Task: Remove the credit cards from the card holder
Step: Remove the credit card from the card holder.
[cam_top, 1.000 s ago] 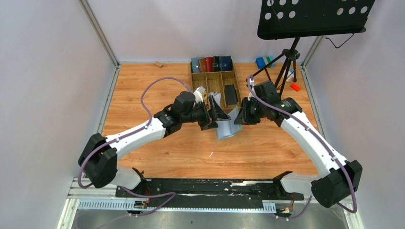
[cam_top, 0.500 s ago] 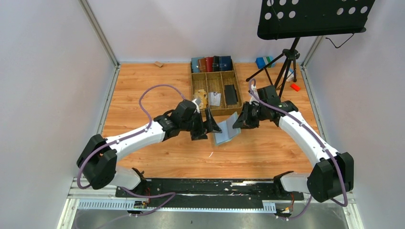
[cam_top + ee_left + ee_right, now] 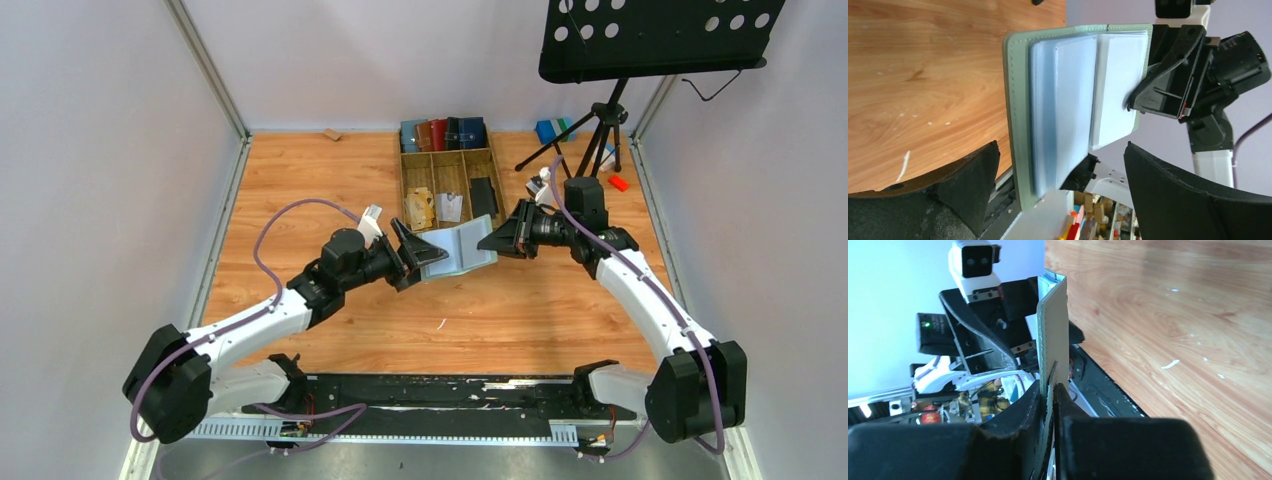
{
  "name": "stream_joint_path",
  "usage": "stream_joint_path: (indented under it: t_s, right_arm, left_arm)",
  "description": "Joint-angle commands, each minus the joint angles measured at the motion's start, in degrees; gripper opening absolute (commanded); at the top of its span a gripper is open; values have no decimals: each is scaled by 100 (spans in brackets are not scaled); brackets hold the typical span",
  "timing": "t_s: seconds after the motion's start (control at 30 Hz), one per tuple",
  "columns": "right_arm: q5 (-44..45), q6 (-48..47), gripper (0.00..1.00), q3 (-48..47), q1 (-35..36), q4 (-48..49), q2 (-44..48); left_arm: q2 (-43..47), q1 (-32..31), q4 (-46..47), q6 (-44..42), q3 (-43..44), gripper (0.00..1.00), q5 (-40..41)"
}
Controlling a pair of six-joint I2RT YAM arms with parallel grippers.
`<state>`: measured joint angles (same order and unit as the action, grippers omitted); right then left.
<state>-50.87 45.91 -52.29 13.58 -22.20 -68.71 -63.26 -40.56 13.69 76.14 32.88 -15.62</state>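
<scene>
Left hand (image 3: 413, 258), left of centre in the top view: jaws spread wide, standing either side of the near end of the card holder (image 3: 458, 248) without closing on it. The holder hangs clear of the table (image 3: 330, 180) at frame centre, opened flat like a book. The clear sleeves (image 3: 1073, 100) face the left wrist camera, and no dark card shows in them from there. Above it, one of the credit cards (image 3: 484, 197) lies in the right compartment of the wooden tray (image 3: 404, 190). Right hand (image 3: 497, 240), right of centre: clamped narrow on the holder's right cover edge and carrying it alone. Handling, judged: the holder is light and floppy at the spine and sags if pinched at one edge only. The sleeves are thin and slick and will likely buckle. Any card left is stiff and smooth, best taken at its exposed short edge while the cover is held. Versus one second ago: the left arm has drawn back from beside the tray toward lower left, the holder has risen and spread flatter, and the right arm has swung up with it, grip unchanged.
</scene>
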Motion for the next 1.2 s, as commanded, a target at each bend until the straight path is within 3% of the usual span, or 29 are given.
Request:
stream_joint_path:
  t_s: [0.0, 0.17, 0.43, 0.57, 0.73, 0.93, 1.07, 1.17]
  right_arm:
    - [-674, 649, 0, 79, 3, 992, 221]
    - [-786, 697, 0, 152, 4, 983, 260]
    - [-715, 698, 0, 120, 233, 970, 286]
    - [-740, 781, 0, 101, 251, 1042, 346]
    - [-781, 814, 17, 123, 250, 1062, 424]
    - [-637, 653, 43, 110, 207, 802, 512]
    - [-220, 74, 47, -219, 131, -44, 525]
    - [17, -289, 40, -372, 92, -478, 525]
  left_arm:
    - [-253, -6, 1123, 331, 18, 100, -316]
    - [-545, -14, 1686, 428, 209, 94, -450]
    - [-1062, -287, 1149, 81, 920, 88, -590]
    - [-1040, -313, 727, -36, 990, 73, -453]
    - [-923, -307, 705, 52, 812, 43, -263]
    - [-849, -304, 627, 36, 792, 26, -212]
    - [-749, -304, 515, -1, 783, 21, -138]
    - [-707, -295, 520, 2, 763, 21, -113]
